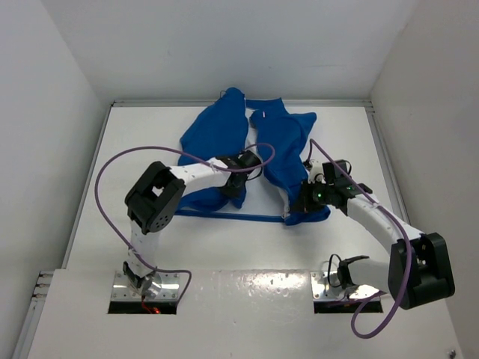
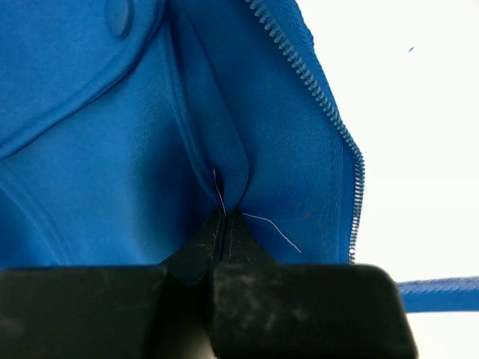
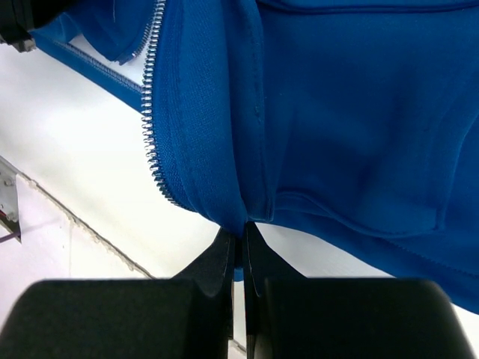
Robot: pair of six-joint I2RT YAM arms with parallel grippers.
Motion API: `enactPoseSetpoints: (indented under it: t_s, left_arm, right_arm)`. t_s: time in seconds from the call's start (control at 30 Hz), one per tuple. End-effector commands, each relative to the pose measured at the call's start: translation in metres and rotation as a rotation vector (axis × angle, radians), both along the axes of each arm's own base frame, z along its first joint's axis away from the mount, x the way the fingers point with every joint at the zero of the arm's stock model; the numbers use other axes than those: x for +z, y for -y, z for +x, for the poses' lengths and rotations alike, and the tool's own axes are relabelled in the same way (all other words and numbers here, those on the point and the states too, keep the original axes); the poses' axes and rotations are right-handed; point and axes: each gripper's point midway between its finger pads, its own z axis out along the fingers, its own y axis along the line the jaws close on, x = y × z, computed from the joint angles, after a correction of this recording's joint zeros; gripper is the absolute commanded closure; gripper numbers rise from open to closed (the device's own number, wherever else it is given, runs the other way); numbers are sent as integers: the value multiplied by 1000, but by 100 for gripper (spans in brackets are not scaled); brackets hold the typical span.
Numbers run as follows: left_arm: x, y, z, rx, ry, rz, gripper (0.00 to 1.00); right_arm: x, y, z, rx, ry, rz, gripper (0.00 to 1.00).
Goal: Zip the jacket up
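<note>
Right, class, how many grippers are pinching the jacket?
2: the left gripper pinches a jacket fold beside its zipper; the right gripper pinches the other panel's edge.

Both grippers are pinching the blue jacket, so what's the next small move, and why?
Probably draw the left pinched front edge outward, away from the right one. The left gripper and right gripper are each shut on the jacket beside a row of zipper teeth, and the top view shows its two halves lying apart, so the left one can be spread further open.
</note>
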Motion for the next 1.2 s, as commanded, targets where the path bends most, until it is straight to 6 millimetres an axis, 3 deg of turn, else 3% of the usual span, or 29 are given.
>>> enactPoseSetpoints:
  t_s: [0.0,0.1,0.13,0.27,0.4,0.47,0.5,0.67,0.73,0.8,0.83,0.9,0.97,1.07,1.13,1.17]
  left_arm:
    - [31,-18,10,-29,40,-15,100]
    - [64,-24,21,-61,102,-101,100]
    - [94,-27,24,-98,168,-144,100]
    - [131,-63,19,-160,283,-89,100]
    - [108,-121,1,-227,340,153,100]
    - [96,-136,-7,-311,339,244,100]
    - [81,-147,-14,-325,329,293,100]
    - [66,-135,-28,-458,395,444,100]
    - [68,-116,-26,-488,459,477,100]
    - [68,-120,-28,-481,500,580,100]
    - [75,-108,-26,-481,565,574,100]
    - [79,-106,-28,-486,600,619,100]
    - [87,-95,-31,-487,656,606,100]
    - [80,-86,-38,-524,601,572,100]
    - [67,-75,-47,-551,502,460,100]
    - [63,-74,-48,-546,466,421,91]
  right_arm:
    - [16,-4,13,20,72,15,100]
    - [15,-3,11,20,72,13,100]
    - [14,-3,11,21,72,14,100]
    - [13,-5,9,29,68,25,100]
    - [13,-5,7,38,75,29,100]
    - [12,-5,5,45,75,27,100]
    - [11,-5,4,46,70,27,100]
    - [10,-6,0,54,72,26,100]
    - [9,-4,0,56,75,22,100]
    - [9,-4,-1,53,73,22,100]
    - [10,-4,-1,58,76,20,100]
    - [10,-4,-2,61,73,19,100]
    - [10,-4,-2,62,75,16,100]
    - [10,-2,-4,66,75,14,100]
    - [9,-3,-5,72,75,13,100]
    - [9,-3,-4,69,74,14,100]
